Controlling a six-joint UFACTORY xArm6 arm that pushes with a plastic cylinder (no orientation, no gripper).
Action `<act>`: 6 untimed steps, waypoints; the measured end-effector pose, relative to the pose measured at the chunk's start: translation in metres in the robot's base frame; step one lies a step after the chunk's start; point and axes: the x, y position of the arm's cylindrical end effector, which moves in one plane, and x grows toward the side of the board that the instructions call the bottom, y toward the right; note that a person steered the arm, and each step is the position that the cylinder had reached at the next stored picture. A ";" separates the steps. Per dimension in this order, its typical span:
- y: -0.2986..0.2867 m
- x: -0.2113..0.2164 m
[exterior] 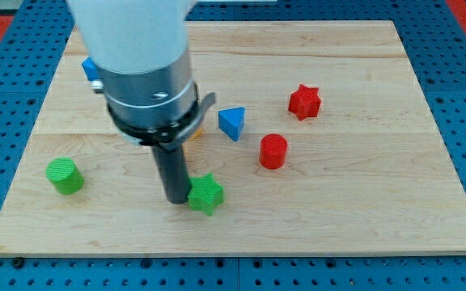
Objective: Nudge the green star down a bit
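The green star (206,195) lies on the wooden board (362,186) near the view's bottom, left of centre. My tip (175,200) is down on the board at the star's left side, touching or almost touching it. The rod rises from there into the arm's wide grey and white body, which hides part of the board behind it.
A green cylinder (64,175) sits at the left. A blue triangular block (232,123), a red cylinder (273,151) and a red star (304,102) lie to the right. A blue block (91,69) and an orange block (194,132) peek out from behind the arm.
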 end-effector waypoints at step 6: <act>0.048 -0.045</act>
